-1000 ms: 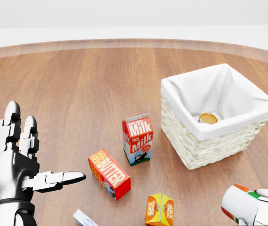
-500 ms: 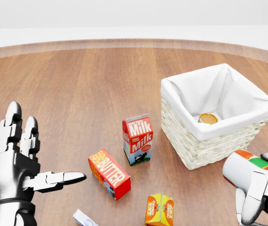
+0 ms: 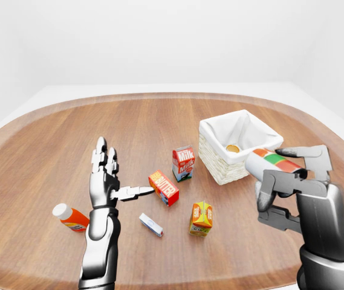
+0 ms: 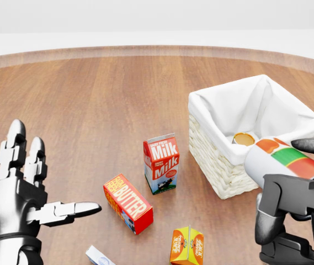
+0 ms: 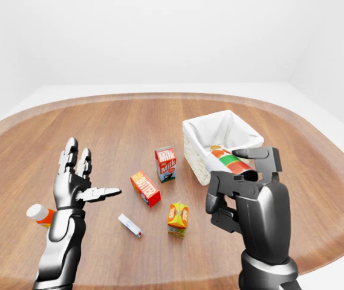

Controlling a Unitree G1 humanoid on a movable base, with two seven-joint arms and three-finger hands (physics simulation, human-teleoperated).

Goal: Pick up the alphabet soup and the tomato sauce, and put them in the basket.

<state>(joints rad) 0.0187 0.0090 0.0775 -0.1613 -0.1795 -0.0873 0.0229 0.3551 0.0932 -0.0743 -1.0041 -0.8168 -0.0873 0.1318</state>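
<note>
The right hand [image 4: 297,221], fingers clenched round a red-and-green-labelled can [image 4: 282,159], has risen from the head view's lower right corner to the basket [image 4: 223,165] rim; the can still has to go over it before release. One can [image 4: 244,139] already lies inside. The left hand [image 4: 21,199] hovers with fingers released over the bench [image 4: 90,99].

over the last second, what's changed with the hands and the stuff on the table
The right hand, closed round a can with a red, green and white label, has risen from the head view's bottom right corner up to the near wall of the basket. The left hand stays open and raised. The milk carton, butter box and the can already in the basket have not moved.
</note>
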